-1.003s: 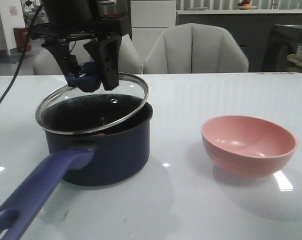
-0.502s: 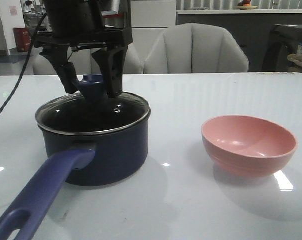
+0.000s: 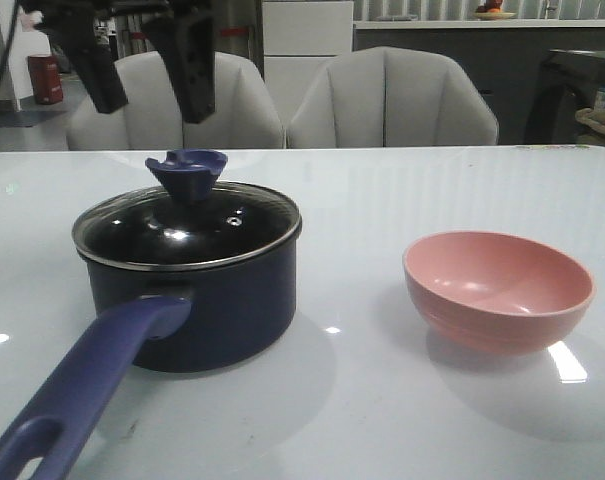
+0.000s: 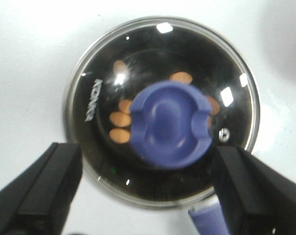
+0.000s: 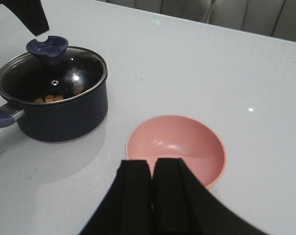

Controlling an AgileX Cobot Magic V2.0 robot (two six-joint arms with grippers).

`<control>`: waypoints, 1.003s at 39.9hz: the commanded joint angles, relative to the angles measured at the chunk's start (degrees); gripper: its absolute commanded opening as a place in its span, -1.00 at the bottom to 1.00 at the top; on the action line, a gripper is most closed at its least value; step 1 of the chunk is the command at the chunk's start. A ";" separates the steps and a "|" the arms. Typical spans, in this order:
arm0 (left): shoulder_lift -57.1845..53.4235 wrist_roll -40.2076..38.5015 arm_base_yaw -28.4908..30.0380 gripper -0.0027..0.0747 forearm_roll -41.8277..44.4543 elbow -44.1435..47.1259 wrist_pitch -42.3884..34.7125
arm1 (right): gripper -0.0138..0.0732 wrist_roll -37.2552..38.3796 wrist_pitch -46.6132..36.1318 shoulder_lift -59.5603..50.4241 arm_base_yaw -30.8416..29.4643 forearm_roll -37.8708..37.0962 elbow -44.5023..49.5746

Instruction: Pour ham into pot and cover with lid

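Observation:
The dark blue pot (image 3: 212, 310) stands on the left of the table, its long handle (image 3: 92, 370) pointing toward the front edge. The glass lid (image 3: 182, 225) rests flat on its rim, with the blue knob (image 3: 187, 170) upright. Through the glass I see several orange-pink ham chunks (image 4: 120, 119) on the pot's bottom. My left gripper (image 3: 147, 90) hangs open above the knob, clear of it and holding nothing. My right gripper (image 5: 151, 169) is shut and empty, hovering well above the table, back from the pink bowl (image 5: 187, 142); the front view does not show it.
An empty pink bowl (image 3: 497, 290) sits on the right of the white table (image 3: 382, 200). Two grey chairs (image 3: 392, 100) stand behind the far edge.
The lid came down from a tilt onto the pot's rim. My left gripper then let go of the knob and rose straight up, open.

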 commanded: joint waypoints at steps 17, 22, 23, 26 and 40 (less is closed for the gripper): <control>-33.56 0.01 3.17 0.05 0.91 26.52 -11.45 | -0.37 -0.63 -3.85 0.18 0.11 0.58 -1.66; -42.62 0.01 3.17 -0.04 1.16 33.54 -16.44 | -0.37 -0.63 -3.85 0.18 0.11 0.58 -1.66; -44.15 0.01 3.17 -0.06 1.16 35.14 -17.23 | -0.37 -0.63 -3.85 0.18 0.11 0.58 -1.66; -50.00 0.01 3.17 -0.13 1.16 39.55 -20.30 | -0.37 -0.63 -3.85 0.18 0.11 0.58 -1.66; -71.81 0.01 3.17 -0.65 1.25 57.97 -30.99 | -0.37 -0.63 -3.85 0.18 0.11 0.58 -1.66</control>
